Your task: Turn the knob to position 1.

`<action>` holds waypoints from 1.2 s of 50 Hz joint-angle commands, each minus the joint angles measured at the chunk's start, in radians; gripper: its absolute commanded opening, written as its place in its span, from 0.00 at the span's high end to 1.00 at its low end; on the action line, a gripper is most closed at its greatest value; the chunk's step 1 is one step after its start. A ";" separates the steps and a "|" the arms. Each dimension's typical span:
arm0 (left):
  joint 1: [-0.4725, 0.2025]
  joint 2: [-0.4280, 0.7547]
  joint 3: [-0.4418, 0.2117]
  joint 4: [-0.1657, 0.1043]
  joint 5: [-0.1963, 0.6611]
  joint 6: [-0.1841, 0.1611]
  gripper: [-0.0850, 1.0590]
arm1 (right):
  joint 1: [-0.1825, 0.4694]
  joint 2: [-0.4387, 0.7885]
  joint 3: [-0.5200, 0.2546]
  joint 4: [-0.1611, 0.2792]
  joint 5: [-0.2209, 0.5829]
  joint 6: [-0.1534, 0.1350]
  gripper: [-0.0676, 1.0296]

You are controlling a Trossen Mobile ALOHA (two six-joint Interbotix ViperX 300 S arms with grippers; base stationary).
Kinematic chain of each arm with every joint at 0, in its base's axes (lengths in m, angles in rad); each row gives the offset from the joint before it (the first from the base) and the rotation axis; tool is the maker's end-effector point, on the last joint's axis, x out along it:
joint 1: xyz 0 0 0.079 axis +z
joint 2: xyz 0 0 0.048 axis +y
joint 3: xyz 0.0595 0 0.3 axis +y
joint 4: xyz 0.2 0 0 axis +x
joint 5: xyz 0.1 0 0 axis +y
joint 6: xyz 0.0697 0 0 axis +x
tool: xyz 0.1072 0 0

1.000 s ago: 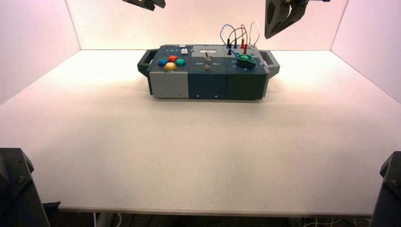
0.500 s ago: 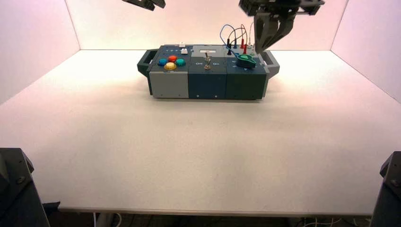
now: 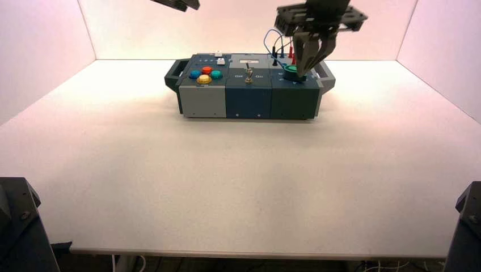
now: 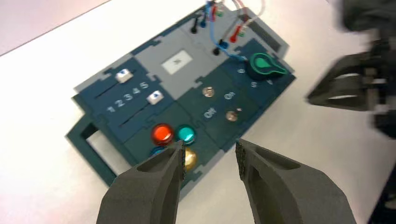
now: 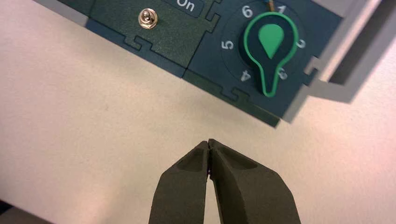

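a pale tabletop (image 3: 227, 187) stretches wide, with pinkish-white walls (image 3: 238, 25) at its back and sides. near the back sits the box (image 3: 248, 102), a carry handle (image 3: 177, 73) at its left end.

the right hand (image 5: 209, 141) is up by the box's right end, fingers closed together, gripping nothing; in the high view it overlaps part of the knob. the left hand (image 4: 210, 143) is raised to the box's left, fingers well apart, nothing between them.

the knob (image 5: 271, 42), round and green on a dark collar, is at the box's front right, its pointer between 3 and 4. thin wires (image 3: 265, 39) arch up behind it. blue, red, yellow and teal-green push buttons (image 3: 204, 79) cluster at the left; smallest are two metal toggle switches (image 3: 248, 80) in the middle.
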 commanded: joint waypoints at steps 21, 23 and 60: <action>-0.012 -0.011 -0.009 -0.009 0.003 0.009 0.42 | -0.009 0.117 -0.129 -0.035 -0.028 -0.020 0.96; -0.012 -0.011 -0.009 -0.009 0.003 0.009 0.42 | -0.014 0.115 -0.132 -0.041 -0.026 -0.018 0.96; -0.011 -0.011 -0.009 -0.009 0.003 0.009 0.42 | -0.069 0.117 -0.140 -0.095 -0.009 -0.020 0.96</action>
